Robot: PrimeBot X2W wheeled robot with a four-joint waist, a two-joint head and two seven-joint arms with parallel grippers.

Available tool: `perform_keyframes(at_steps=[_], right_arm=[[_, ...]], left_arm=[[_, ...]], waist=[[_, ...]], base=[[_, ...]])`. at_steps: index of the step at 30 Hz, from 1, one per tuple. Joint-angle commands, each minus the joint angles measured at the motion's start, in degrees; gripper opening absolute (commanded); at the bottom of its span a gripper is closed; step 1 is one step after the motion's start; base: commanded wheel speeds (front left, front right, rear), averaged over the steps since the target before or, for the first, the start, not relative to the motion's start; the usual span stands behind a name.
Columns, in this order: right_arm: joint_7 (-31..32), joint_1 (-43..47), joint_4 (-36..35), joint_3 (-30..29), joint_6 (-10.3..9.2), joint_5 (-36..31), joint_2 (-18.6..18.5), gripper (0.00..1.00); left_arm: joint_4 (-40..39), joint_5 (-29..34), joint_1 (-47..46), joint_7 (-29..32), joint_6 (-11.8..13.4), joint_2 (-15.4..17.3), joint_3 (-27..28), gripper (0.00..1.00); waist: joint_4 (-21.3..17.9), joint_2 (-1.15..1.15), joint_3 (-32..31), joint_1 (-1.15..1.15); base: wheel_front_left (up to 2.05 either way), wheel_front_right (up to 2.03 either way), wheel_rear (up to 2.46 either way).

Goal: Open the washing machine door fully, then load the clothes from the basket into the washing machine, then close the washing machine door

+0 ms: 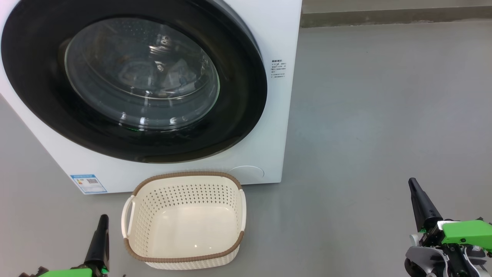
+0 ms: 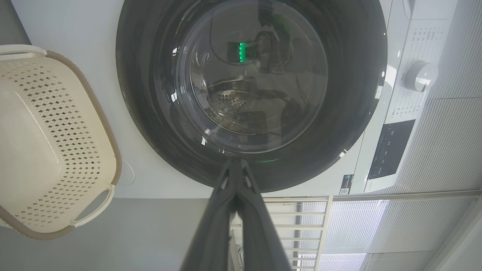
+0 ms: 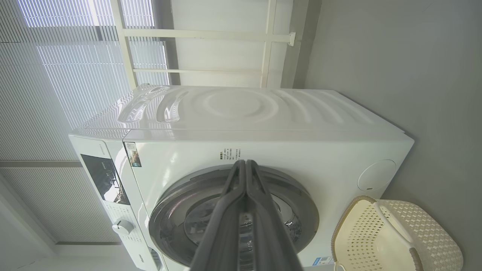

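Basket (image 1: 184,194) mouth-up, broadside to washing machine (image 1: 277,123)

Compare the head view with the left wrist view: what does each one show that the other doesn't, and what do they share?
Head view, not the left wrist: the blue label sticker low on the washing machine and the right gripper, shut. Left wrist, not the head: the control panel, the dial and window blinds. Both: the washing machine door closed, the basket empty, the left gripper shut.

Laundry rm: washer (image 1: 261,154), basket (image 1: 184,196), window blinds (image 3: 56,75)
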Motion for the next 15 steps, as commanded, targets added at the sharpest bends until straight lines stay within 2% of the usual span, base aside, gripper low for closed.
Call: perform_keyframes(at_steps=[1,15], right_arm=[[0.41,-0.77,-1.73,1.05,0.1,0.11,-0.3,0.0],[0.51,-0.78,-1.72,0.92,0.1,0.0,-0.22,0.0]], left_arm=[[-0.96,-0.47,-2.46,0.37,0.02,0.51,1.88,0.0],[-0.96,-0.47,-2.46,0.37,0.02,0.51,1.88,0.0]], waist=[[0.0,0.0,0.0,0.0],[0.0,0.0,0.0,0.0]], base=[[0.0,0.0,0.0],[0.0,0.0,0.0]])
